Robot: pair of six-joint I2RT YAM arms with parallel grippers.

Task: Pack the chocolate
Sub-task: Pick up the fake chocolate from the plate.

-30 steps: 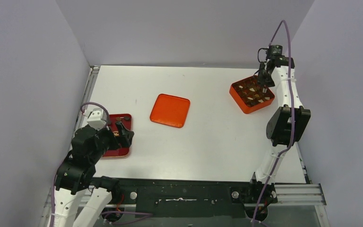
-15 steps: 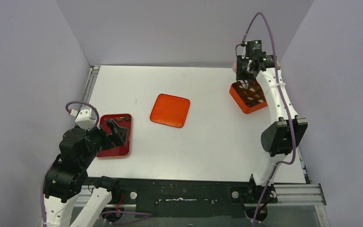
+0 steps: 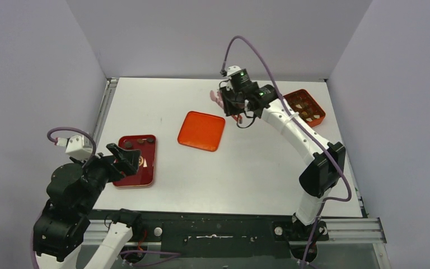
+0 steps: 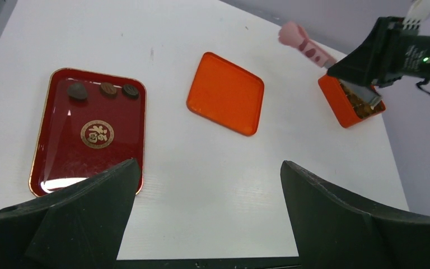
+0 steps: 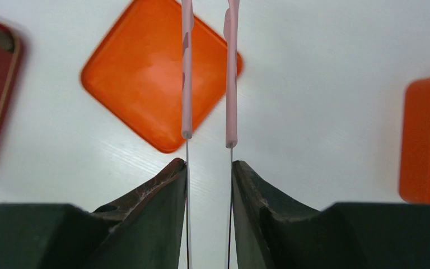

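At the near left corner of the bench (image 3: 257,168), the left claw (image 3: 126,157) hangs over the near part of the red tray (image 3: 145,176), jaws spread wide and gripping nothing; it is rising and drawing back. Along the tray's far edge lie three dark pieces of chocolate (image 4: 108,88), apart from one another; the rest of the tray shows only its gold emblem.

Beyond the tray, mid-bench, the orange lid (image 3: 201,130) lies flat, well apart from tray and box. Just past the lid's far right corner the right claw (image 3: 232,103) is raised off the bench, pinching the pink tongs (image 5: 186,84) by their thin shanks so that the two arms stand narrowly apart; whether a piece sits between their tips I cannot tell.

Farthest, at the right, stands the orange box (image 4: 336,103), open, with more chocolate in its compartments.

The step in hand looks like ferrying pieces from tray to box. Next, the tongs should reach the tray's far edge, open a little over one piece, then close gently; the chunks are tiny and may slip.
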